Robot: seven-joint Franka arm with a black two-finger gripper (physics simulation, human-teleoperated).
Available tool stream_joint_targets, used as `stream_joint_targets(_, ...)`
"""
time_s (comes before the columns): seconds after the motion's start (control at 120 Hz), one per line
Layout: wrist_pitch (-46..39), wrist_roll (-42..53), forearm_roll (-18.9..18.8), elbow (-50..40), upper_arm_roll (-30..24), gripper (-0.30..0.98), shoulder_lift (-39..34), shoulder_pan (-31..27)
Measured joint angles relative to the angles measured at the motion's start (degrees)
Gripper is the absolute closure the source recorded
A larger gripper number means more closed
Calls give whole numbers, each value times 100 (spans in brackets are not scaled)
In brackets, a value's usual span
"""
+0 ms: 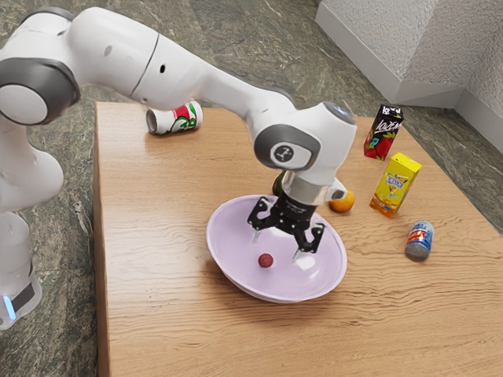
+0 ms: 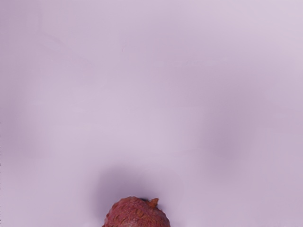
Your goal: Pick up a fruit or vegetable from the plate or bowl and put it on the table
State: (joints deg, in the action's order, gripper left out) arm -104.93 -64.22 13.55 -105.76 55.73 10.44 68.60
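My gripper [image 1: 276, 245] is over the lilac bowl [image 1: 236, 236] in the exterior view, its two fingers spread wide apart with nothing held. A small dark red fruit [image 1: 266, 260], like a lychee, lies in the bowl, just below the space between the fingertips. In the wrist view the same fruit [image 2: 136, 213], bumpy with a short brown stem, appears by the lower edge against the bowl's pale inner surface [image 2: 118, 94].
Beyond the bowl are an orange [image 1: 342, 202] and a partly hidden dark green item [image 1: 278, 184]. A yellow carton [image 1: 395, 185], a dark carton [image 1: 383, 132], a small can [image 1: 419, 240] and a white-red can [image 1: 174, 118] are on the wooden table [image 1: 173, 330].
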Motion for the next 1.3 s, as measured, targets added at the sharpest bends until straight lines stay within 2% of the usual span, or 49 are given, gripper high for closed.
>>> stream_joint_targets(0.217,-54,88,-27,-158,92,0,-54,52)
stream_joint_targets(0.408,-87,111,-114,-230,457,0,-86,483)
stream_joint_targets(1.3,-281,-32,-204,-497,431,0,-3,652)
